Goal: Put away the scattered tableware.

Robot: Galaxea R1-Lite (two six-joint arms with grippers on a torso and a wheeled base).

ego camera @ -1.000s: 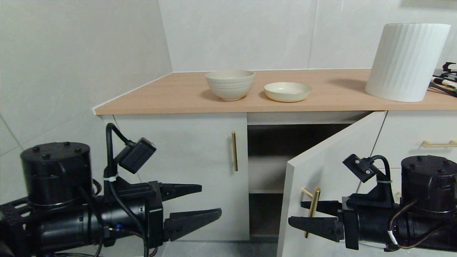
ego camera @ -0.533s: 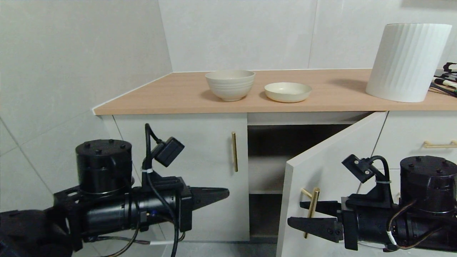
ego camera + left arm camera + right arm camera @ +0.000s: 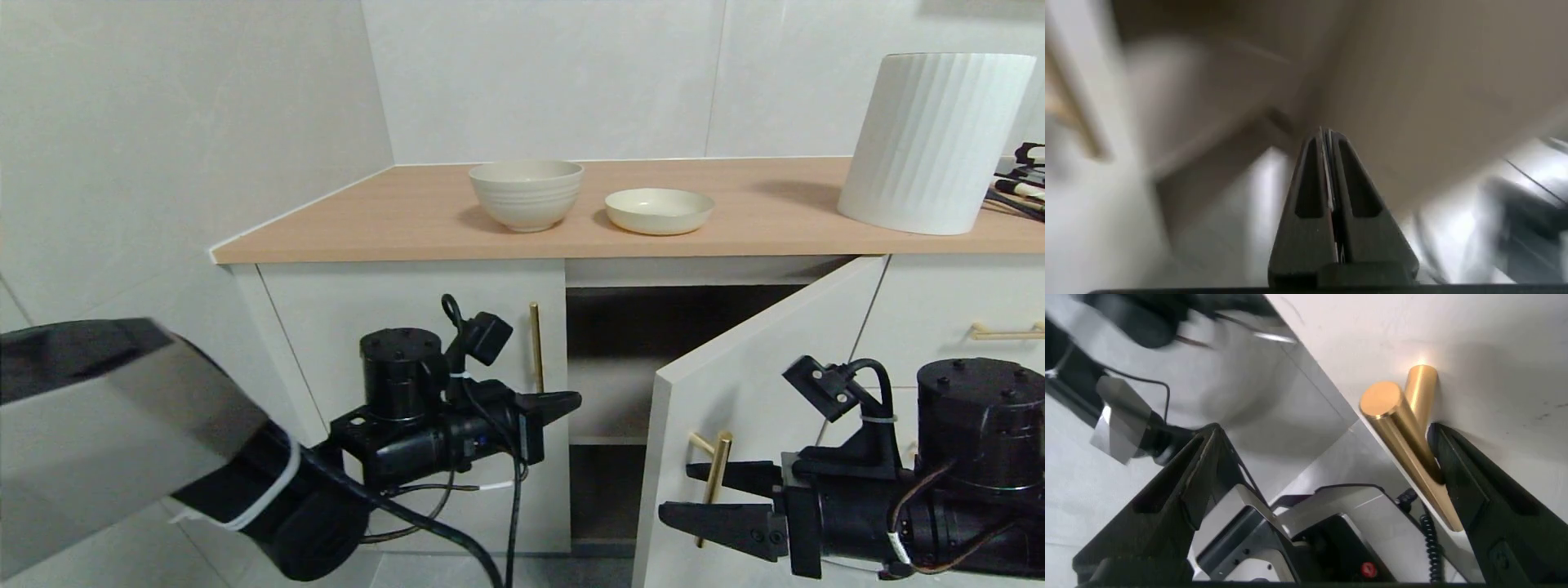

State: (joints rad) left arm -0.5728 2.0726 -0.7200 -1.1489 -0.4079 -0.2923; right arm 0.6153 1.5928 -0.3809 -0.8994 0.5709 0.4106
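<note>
Since a second ago the left arm has swung from the lower left of the frame toward the middle, and its left gripper (image 3: pixel 571 400), then spread, has closed. Its two dark tapered fingers are now pressed together into one wedge (image 3: pixel 1327 163), the tip just in front of the closed cabinet door (image 3: pixel 408 318), below and right of that door's slim vertical brass handle (image 3: pixel 535 345).

Low on the right, the right gripper (image 3: pixel 678 490) has not shifted. Its black fingers are apart, one on each side of the round brass bar handle (image 3: pixel 717 482) on the open door (image 3: pixel 735 392), a flat matte white panel swung outward. From the right wrist, the bar (image 3: pixel 1413 433) lies close against one finger.

Up on the smooth wood-grain countertop (image 3: pixel 735 233), centre of the frame, stands a deep cream bowl (image 3: pixel 526 193) with faint ridges round its wall. Just to its right, apart from it, sits a shallow cream dish (image 3: pixel 658 210). At the upper right a tall white ribbed cylinder (image 3: pixel 935 139) tapers downward.
</note>
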